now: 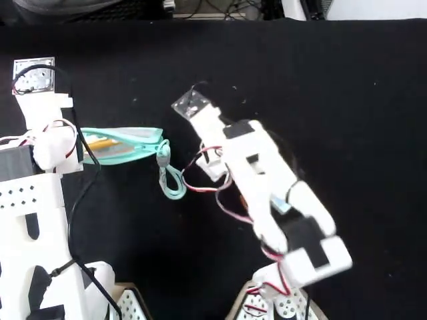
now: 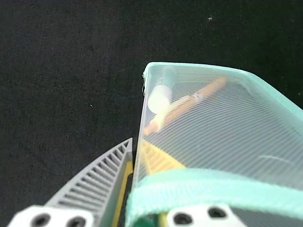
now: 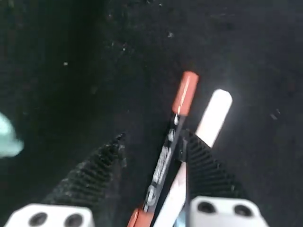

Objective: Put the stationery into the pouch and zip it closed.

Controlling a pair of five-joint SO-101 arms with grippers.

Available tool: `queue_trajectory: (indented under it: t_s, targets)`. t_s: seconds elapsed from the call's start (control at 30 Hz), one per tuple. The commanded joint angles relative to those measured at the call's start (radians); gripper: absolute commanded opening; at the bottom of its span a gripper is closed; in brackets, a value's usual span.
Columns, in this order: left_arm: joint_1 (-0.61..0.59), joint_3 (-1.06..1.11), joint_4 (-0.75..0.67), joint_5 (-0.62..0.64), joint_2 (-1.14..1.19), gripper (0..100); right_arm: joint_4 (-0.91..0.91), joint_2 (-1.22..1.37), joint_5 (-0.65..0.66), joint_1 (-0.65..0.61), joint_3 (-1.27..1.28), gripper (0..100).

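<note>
Between the left gripper's (image 2: 137, 165) jaws sits the teal pouch (image 2: 213, 132), clamped, its long axis running off sideways to the right; the far jaw is hidden behind it. Orange pencil (image 2: 189, 101) inside, hazy through the ribbed wall. Right gripper (image 3: 154, 137) is part open around a black pen (image 3: 165, 158), red cap pointing outward. White marker (image 3: 215, 111) lies parallel, near ends cut off. Black table (image 1: 347, 100) beneath.

A black tablecloth (image 1: 347, 100) lies flat, with dark cables (image 1: 230, 8) beyond its far edge
</note>
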Motion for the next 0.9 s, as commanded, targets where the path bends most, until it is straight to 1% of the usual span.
queue_trajectory:
  t_s: [0.0, 0.13, 0.3, 0.33, 0.4, 0.43, 0.47, 0.5, 0.57, 0.77, 0.87]
  targets:
    - [-0.008, 0.03, -0.012, 0.0, 0.02, 3, -0.049, 0.085, 0.025, -0.012, -0.085, 17.9]
    - [-0.008, 0.03, -0.012, 0.0, 0.02, 3, -0.049, 0.162, 0.025, -0.015, -0.148, 17.9]
    - [-0.008, 0.03, -0.012, 0.0, 0.02, 3, -0.04, 0.182, 0.029, -0.015, -0.171, 16.9]
    - [-0.008, 0.03, -0.012, 0.0, 0.02, 3, -0.04, 0.182, 0.04, -0.015, -0.168, 14.2]
    - [-0.008, 0.03, -0.012, 0.0, 0.02, 3, -0.038, 0.168, 0.044, -0.011, -0.151, 2.6]
    - [-0.008, 0.03, -0.012, 0.0, 0.02, 3, -0.04, 0.15, 0.044, -0.011, -0.134, 0.9]
    - [-0.008, 0.03, -0.012, 0.0, 0.02, 3, -0.04, 0.122, 0.043, -0.011, -0.107, 2.8]
    - [-0.008, 0.03, -0.012, 0.0, 0.02, 3, -0.046, 0.084, 0.043, -0.012, -0.073, 1.1]
    - [-0.008, 0.03, -0.012, 0.0, 0.02, 3, -0.048, -0.021, 0.043, -0.018, 0.008, 1.2]
    - [-0.008, 0.03, -0.012, 0.0, 0.02, 3, -0.04, -0.475, 0.017, -0.052, 0.375, 1.2]
    - [-0.008, 0.03, -0.012, 0.0, 0.02, 3, -0.009, -0.636, 0.051, -0.048, 0.53, 2.6]
